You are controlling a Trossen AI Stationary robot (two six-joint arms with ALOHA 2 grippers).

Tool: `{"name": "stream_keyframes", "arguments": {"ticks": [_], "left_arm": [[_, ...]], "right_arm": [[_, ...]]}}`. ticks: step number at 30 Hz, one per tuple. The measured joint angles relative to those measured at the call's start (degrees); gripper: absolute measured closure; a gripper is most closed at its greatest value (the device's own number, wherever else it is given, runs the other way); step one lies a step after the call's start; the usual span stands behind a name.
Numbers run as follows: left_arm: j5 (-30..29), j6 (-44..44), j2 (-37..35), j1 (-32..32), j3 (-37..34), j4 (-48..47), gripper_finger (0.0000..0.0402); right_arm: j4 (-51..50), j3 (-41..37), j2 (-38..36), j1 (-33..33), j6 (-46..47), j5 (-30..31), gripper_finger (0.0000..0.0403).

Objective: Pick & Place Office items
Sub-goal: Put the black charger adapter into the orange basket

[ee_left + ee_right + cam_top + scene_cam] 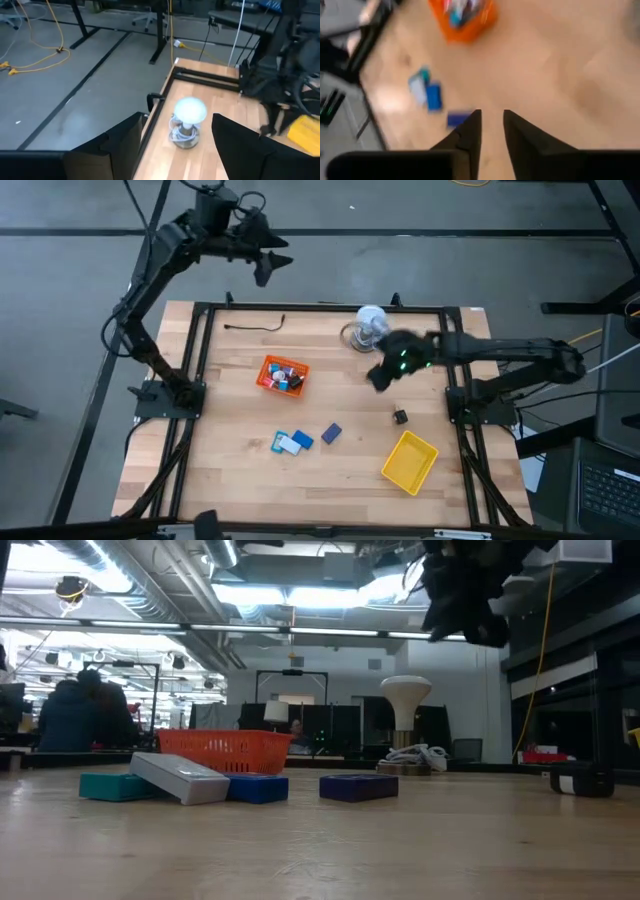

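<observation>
The office items are small blocks. A light blue one (290,443) and a navy one (331,433) lie on the table's near middle, and a tiny black piece (400,417) lies farther right. Several more fill the orange tray (282,373). My right gripper (380,377) hovers above the table to the right of the orange tray. It slants down, and its fingers (492,117) stand slightly open with nothing between them. My left gripper (265,268) is raised beyond the table's far edge, open (176,120) and empty.
A yellow tray (410,462) lies at the near right. A white-and-grey lamp (368,328) stands at the far middle, close to my right arm. A black cord (255,326) lies near the far left. Bare wood shows between the blocks and the yellow tray.
</observation>
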Motion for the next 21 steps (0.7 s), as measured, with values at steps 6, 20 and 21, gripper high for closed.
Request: {"name": "stream_keyframes", "arguments": {"ticks": [6,20,21], "left_arm": [[0.2,4.6,-0.4,0.5,-0.1,-4.5,0.0167],[7.7,7.7,-0.3,2.0,-13.2,-0.6,0.0167],[7.8,7.7,-0.3,2.1,-13.6,-0.3,0.0167]], "right_arm": [[-9.7,0.0,5.9,9.2,15.6,1.0,0.0252],[-23.2,0.0,9.5,19.6,37.9,-1.6,0.0161],[-23.5,0.0,9.6,19.8,37.9,-1.5,0.0161]]}}
